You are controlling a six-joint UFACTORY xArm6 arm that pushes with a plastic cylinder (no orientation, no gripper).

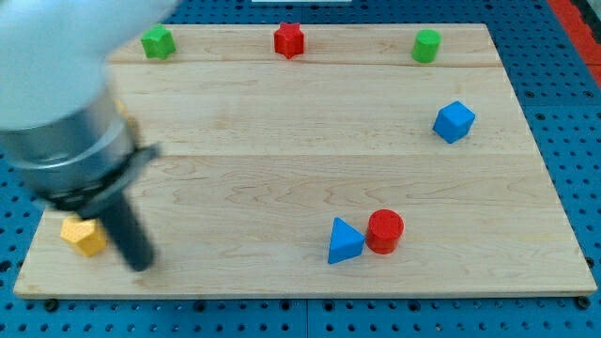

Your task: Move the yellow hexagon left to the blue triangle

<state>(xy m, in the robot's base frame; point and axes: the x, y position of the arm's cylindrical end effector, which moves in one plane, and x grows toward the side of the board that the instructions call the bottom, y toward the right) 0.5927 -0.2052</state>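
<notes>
The yellow hexagon point(84, 235) lies near the board's bottom left corner. My tip point(141, 264) rests on the board just to the right of it, close to its lower right side. The blue triangle point(345, 241) lies slightly right of the view's centre, at the bottom middle of the board, touching a red cylinder point(385, 231) on its right. The arm's blurred body hides the board's upper left part.
A green block point(158, 42), a red star point(289, 39) and a green cylinder point(426, 45) sit along the board's top edge. A blue cube point(454, 121) sits at the right. A bit of another yellow block point(123, 110) peeks out beside the arm.
</notes>
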